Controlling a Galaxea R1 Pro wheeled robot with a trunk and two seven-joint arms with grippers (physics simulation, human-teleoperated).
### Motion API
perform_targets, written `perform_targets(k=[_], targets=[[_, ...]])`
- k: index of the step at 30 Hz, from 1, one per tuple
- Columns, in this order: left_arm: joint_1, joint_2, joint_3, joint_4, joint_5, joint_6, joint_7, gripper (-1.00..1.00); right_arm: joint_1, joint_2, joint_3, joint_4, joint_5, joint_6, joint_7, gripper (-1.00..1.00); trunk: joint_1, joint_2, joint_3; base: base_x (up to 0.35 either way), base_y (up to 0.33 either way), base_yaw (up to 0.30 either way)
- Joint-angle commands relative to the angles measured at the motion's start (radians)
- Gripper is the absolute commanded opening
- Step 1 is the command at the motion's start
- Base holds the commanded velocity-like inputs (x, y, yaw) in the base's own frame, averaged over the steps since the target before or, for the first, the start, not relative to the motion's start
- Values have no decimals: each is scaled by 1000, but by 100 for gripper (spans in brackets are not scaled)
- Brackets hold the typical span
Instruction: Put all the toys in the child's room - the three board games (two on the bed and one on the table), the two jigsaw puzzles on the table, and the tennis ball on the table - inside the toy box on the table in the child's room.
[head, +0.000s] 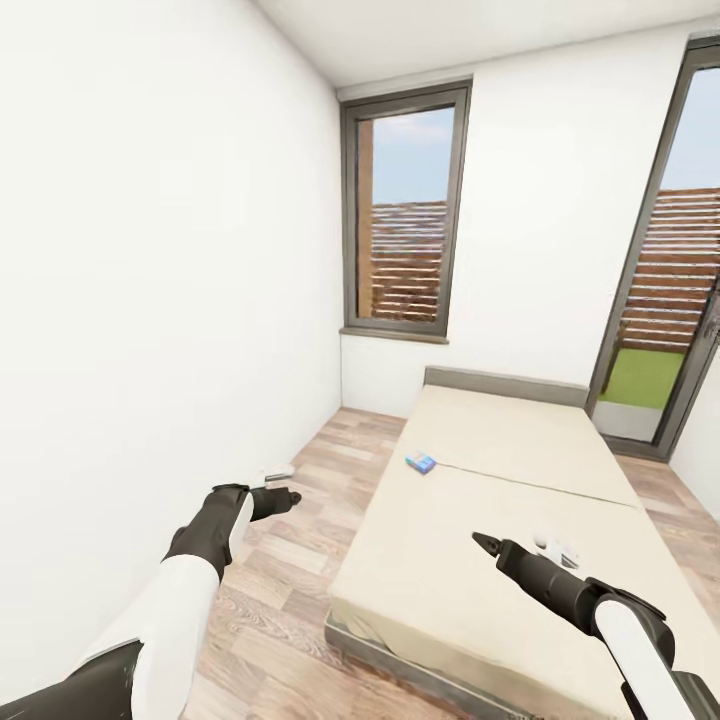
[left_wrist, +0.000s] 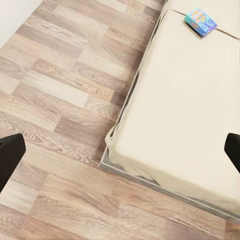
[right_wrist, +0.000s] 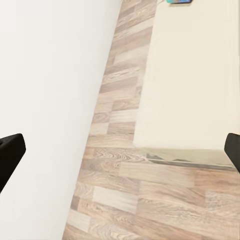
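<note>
In a narrow white-walled bedroom, I stand at the foot of the low beige-covered bed with its dark grey frame and headboard (head: 520, 470), both arms held out ahead of me; my left gripper (head: 288, 497) hangs over the pale wood-plank floor (head: 290, 570) at about ten o'clock, its dark fingers spread wide in the left wrist view and holding nothing; my right gripper (head: 484, 541) reaches over the mattress at about two o'clock, its fingers likewise parted to the edges of the right wrist view, nothing between them; the small blue printed board-game box (head: 421, 461) lies flat on the bed's left half at roughly twelve o'clock, near the mattress edge and well apart from both grippers, and it shows again in the left wrist view (left_wrist: 200, 21) as a blue box with bright lettering; the white piece just beyond my right forearm, partly hidden, is part of my own right gripper; a tall grey-framed window (head: 405, 210) faces me at twelve o'clock above the headboard, and a glazed door (head: 670, 270) stands at one o'clock, slatted wood fencing visible through both.
</note>
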Motion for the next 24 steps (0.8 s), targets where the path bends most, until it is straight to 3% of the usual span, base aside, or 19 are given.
perform_targets(k=[1,9,24], targets=[[0,-1,8,-2,-11,2,-9,100,-1,0,0,-1,-11,3,-9,100,0,-1,-2,0,168,-125],[0,-1,8,-2,-11,-4,-10,100,0,1,0,-1,-11,2,-10,100,0,-1,-12,0,166,-136],[0,-1,9,-2,-11,-5,-16,100,-1,2,1,-1,-11,2,-10,100,0,-1,-31,0,22,-141]])
